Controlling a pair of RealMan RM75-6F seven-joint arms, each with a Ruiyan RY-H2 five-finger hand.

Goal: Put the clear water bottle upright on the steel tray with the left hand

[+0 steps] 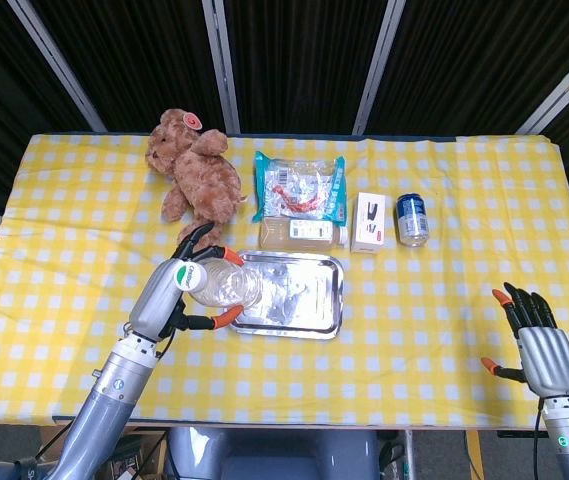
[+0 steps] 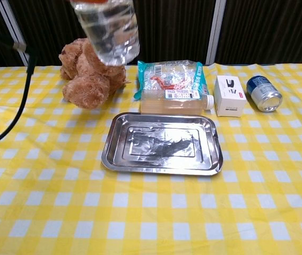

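Observation:
My left hand [image 1: 179, 292] grips the clear water bottle [image 1: 226, 285] around its body and holds it in the air over the left edge of the steel tray [image 1: 309, 310]. In the chest view the bottle [image 2: 108, 32] hangs high above the table, base downward and roughly upright, above the tray's [image 2: 113, 151] left side; the hand itself is cut off by the top edge there. The tray holds nothing. My right hand [image 1: 539, 340] hovers open near the table's front right edge, fingers spread.
Behind the tray lie a brown teddy bear [image 1: 196, 175], a snack bag [image 1: 302, 187], a flat bottle of pale liquid [image 1: 304, 233], a white box [image 1: 369, 221] and a blue can [image 1: 412, 218] on its side. A black cable [image 2: 13, 106] hangs at the left.

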